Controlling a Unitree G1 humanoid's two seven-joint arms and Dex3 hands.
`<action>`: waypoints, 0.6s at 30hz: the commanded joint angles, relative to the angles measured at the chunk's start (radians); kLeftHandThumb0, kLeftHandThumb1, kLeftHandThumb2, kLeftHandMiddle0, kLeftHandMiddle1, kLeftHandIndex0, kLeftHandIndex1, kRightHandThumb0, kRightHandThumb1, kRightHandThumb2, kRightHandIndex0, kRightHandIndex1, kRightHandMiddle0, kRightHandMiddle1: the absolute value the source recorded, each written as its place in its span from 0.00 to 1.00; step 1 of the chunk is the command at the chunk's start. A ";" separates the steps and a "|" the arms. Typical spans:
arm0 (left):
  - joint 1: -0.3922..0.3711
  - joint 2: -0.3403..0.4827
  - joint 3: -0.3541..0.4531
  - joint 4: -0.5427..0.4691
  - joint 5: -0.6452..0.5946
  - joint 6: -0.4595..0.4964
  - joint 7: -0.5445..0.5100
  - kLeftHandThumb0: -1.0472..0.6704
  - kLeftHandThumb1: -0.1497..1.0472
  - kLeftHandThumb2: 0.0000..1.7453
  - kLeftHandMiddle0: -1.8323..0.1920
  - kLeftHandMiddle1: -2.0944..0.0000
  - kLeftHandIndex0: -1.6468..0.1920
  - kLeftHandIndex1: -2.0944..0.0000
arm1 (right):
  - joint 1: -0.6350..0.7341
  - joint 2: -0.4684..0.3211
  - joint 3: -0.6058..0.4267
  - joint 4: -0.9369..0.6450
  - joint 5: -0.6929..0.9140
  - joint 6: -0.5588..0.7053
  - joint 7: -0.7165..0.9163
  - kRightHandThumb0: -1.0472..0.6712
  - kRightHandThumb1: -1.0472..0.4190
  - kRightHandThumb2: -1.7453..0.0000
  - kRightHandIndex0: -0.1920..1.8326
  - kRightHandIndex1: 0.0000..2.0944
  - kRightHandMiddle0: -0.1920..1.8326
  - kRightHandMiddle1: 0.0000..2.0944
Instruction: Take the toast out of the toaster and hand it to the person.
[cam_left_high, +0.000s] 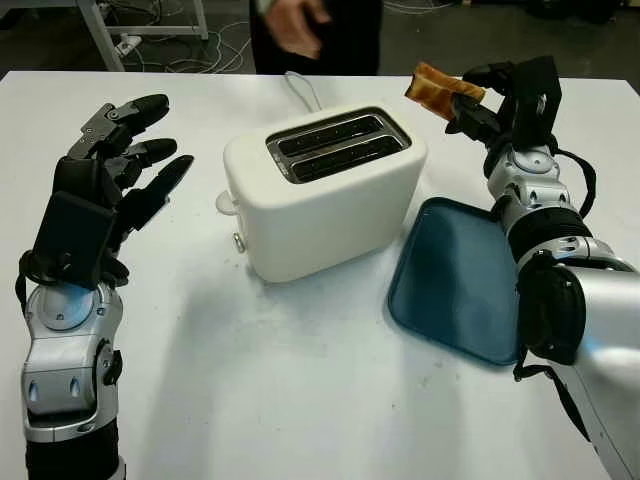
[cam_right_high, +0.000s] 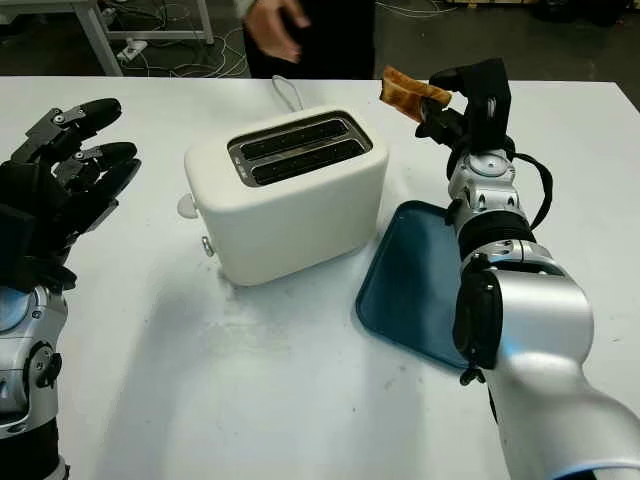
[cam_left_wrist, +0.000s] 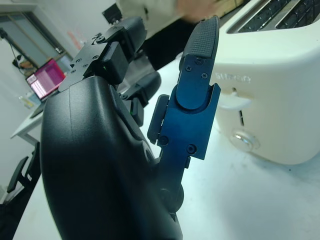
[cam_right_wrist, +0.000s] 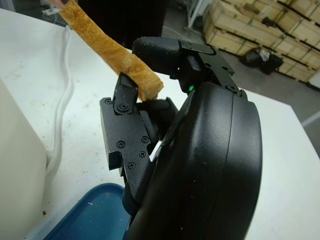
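Note:
A cream two-slot toaster (cam_left_high: 325, 190) stands mid-table, both slots showing dark and bare. My right hand (cam_left_high: 478, 105) is raised behind and to the right of it, shut on a slice of browned toast (cam_left_high: 440, 88) that sticks out toward the far table edge; the same toast (cam_right_wrist: 107, 47) is pinched between black fingers in the right wrist view. A person stands beyond the far edge, one hand (cam_left_high: 298, 28) hanging above the table's rim, apart from the toast. My left hand (cam_left_high: 125, 165) is open, held up left of the toaster.
A dark blue tray (cam_left_high: 455, 280) lies flat to the right of the toaster, under my right forearm. The toaster's white cord (cam_left_high: 302, 90) runs to the far edge. Bare white tabletop (cam_left_high: 280, 380) spreads in front.

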 joint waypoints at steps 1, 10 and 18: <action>0.004 0.009 0.004 -0.001 0.000 -0.006 -0.002 0.27 0.87 0.00 0.78 0.57 0.69 0.75 | -0.019 0.006 -0.006 -0.008 0.014 -0.034 0.002 0.54 0.09 0.76 0.46 0.83 0.30 0.83; 0.009 0.009 0.007 0.002 -0.002 -0.015 -0.005 0.27 0.87 0.00 0.78 0.57 0.70 0.75 | -0.020 0.009 -0.003 -0.009 0.012 -0.030 -0.002 0.54 0.09 0.75 0.47 0.83 0.31 0.83; 0.011 0.006 0.006 -0.011 0.000 0.000 0.002 0.28 0.87 0.00 0.78 0.57 0.69 0.75 | -0.016 0.009 -0.005 -0.008 0.014 -0.036 0.006 0.54 0.09 0.75 0.47 0.83 0.30 0.83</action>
